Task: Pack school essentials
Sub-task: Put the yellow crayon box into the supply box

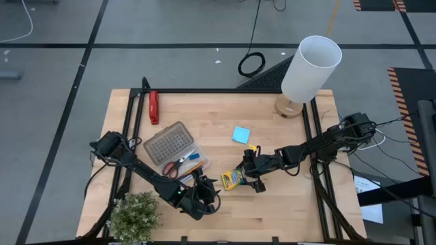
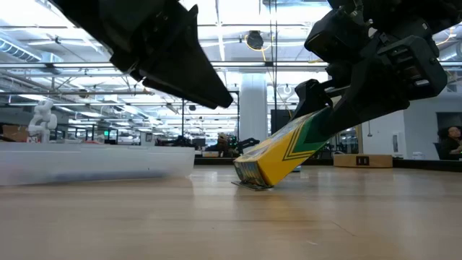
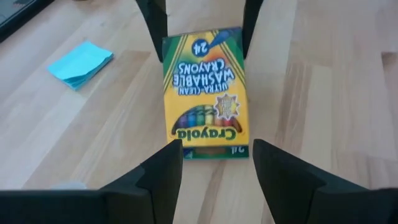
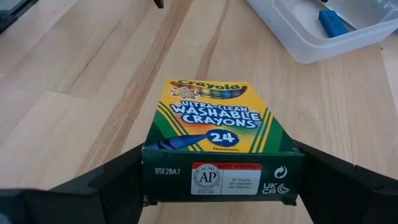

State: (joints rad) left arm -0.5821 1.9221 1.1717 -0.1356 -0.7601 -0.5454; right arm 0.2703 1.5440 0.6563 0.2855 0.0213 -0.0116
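Observation:
The yellow-green crayon box [image 1: 234,178] lies near the table's middle front, tilted. My right gripper [image 1: 251,173] is shut on its right end. My left gripper [image 1: 208,194] hovers open just left of the box. In its wrist view its fingers [image 3: 168,177] stand either side of the box's near end [image 3: 211,149] without touching it. The light-blue notepad [image 1: 240,134] lies flat farther back. Red-handled scissors [image 1: 178,165] and a blue pen [image 1: 194,157] lie in the clear case [image 1: 197,165]. My right gripper pinches the crayon box's two narrow long sides between its fingers [image 4: 99,186], at the end with the printed seal [image 4: 221,177]. The fingers come slanting down from the table's right and lie along the box. That end is lifted; the opposite end [image 2: 251,184] rests on the table.
The grey dotted lid [image 1: 167,141] lies beside the clear case at the left. A red bar-shaped tool [image 1: 153,107] lies at the far left. A white lamp [image 1: 310,68] stands at the far right corner, and a potted plant [image 1: 136,216] at the near left corner.

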